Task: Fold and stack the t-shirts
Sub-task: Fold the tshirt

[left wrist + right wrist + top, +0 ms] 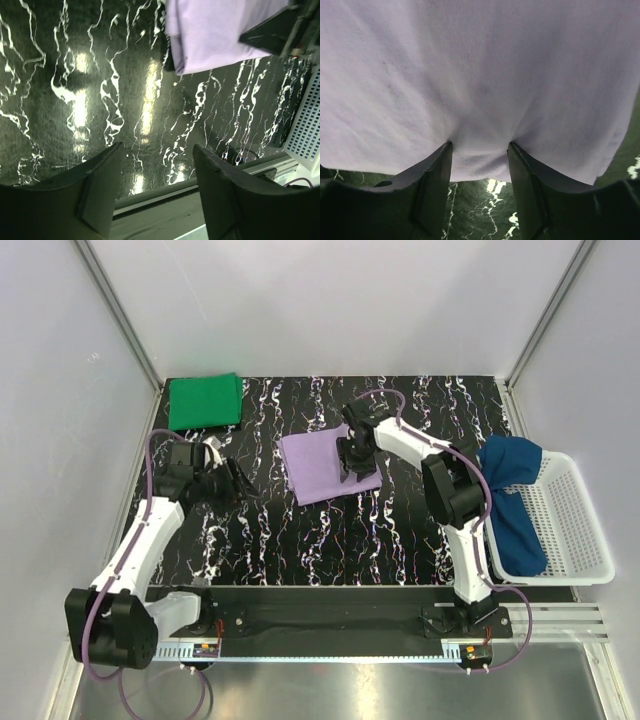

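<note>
a folded lavender t-shirt (322, 470) lies flat near the middle of the black white-veined tabletop (400, 535), slightly toward the far edge. the right gripper (480, 147) is on the right-hand part of this shirt. in the right wrist view its two dark fingers (432, 185) stand apart, both tips touching the cloth just inside one edge; a strip of lavender cloth spans the gap between the tips, and faint creases spread from each tip. the fingers are not closed on the cloth. the right arm rises from its base at the near edge, bends sharply at an elbow beside the white mesh basket (580, 530), and its forearm reaches left and toward the far edge, the wrist tipped down onto the shirt. the left gripper (157, 150) is well apart from the lavender shirt, over bare tabletop toward the left edge, its fingers spread with nothing between them. the left arm runs from its base at the near left corner along the left edge, the wrist turned right toward the shirt. a folded green t-shirt (205, 400) lies in the far left corner. a dark blue t-shirt (515, 510) is draped over the left rim of the basket, which sits at the right edge.
</note>
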Tool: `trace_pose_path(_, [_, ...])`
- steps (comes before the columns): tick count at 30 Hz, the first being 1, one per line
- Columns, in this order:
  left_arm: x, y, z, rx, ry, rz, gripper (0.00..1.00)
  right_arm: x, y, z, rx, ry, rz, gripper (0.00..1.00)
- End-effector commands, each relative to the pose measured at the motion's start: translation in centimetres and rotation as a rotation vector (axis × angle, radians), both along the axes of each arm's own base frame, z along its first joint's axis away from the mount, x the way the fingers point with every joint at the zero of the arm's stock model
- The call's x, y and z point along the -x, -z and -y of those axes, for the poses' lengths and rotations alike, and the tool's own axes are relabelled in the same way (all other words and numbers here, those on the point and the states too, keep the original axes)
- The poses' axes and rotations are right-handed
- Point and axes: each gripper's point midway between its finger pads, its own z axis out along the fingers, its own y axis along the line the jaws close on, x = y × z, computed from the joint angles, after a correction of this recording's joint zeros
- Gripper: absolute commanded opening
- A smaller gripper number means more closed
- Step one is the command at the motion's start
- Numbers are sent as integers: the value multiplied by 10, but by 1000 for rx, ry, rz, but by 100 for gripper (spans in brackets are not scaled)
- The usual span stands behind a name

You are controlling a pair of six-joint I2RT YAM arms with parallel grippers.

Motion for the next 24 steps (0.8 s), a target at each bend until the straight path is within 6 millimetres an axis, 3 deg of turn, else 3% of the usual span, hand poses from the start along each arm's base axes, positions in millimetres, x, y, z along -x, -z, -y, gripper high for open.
trace_pose_path(1, [-5,5,4,45,-17,7,64,-6,-1,14,45,21,81,56])
trace_pose_path(4, [-23,9,12,77,9,36,67,13,12,18,36,44,29,56])
trace_pose_path(9, [-76,7,31,138,106,133,70,53,17,14,-40,89,-72,56])
trace_pose_path(10, [-85,22,35,154,116,102,71,55,14,10,-72,97,-74,56])
trace_pose_path(12, [-111,15,42,181,143,167,72,69,3,2,-145,124,-109,57])
trace_pose_path(13, [-122,28,46,199,149,143,74,69,-8,-2,-182,128,-98,56])
trace_pose_path(15, [-138,32,48,195,159,150,75,75,-17,-8,-223,133,-115,57])
trace_pose_path(16, [-150,25,49,191,167,180,76,75,-23,-8,-233,131,-111,57])
trace_pose_path(17, [-157,35,51,197,183,174,76,75,-35,-9,-249,124,-91,57])
trace_pose_path(19, [-174,30,51,169,212,221,76,70,-53,-9,-262,105,-49,57])
trace_pose_path(22, [-189,49,51,135,253,200,76,62,-73,-11,-267,46,9,58])
trace_pose_path(23, [-195,45,51,128,258,192,74,62,-78,-14,-279,19,22,59])
trace_pose_path(24, [-195,53,50,123,254,165,73,58,-85,-16,-281,-39,64,64])
